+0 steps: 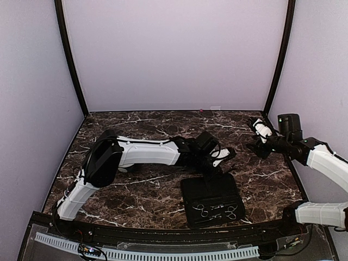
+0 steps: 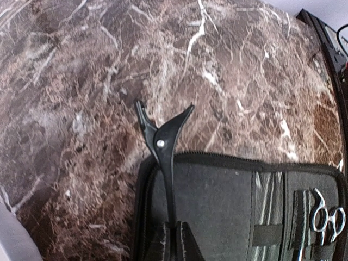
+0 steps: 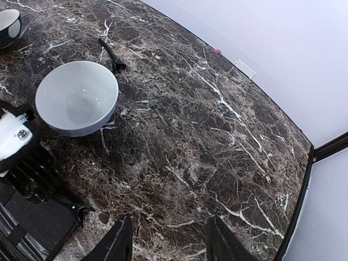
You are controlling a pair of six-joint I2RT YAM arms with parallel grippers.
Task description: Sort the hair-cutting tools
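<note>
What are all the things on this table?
scissors: two pairs it seems, silver, inside the case
held clip: one, black, over the case's edge
loose clip: one, black, on the table beside the white bowl
white bowl: one, white, on the table
second bowl: one, white inside, mostly out of frame
case: one, black, open, near table edge
table: one, dark marble
left gripper: shut on the held clip
right gripper: open, empty, above the table

My three views
Overhead looks down from behind me; left wrist close above the case [image 2: 217,201]; right wrist, higher, shares its corner.
</note>
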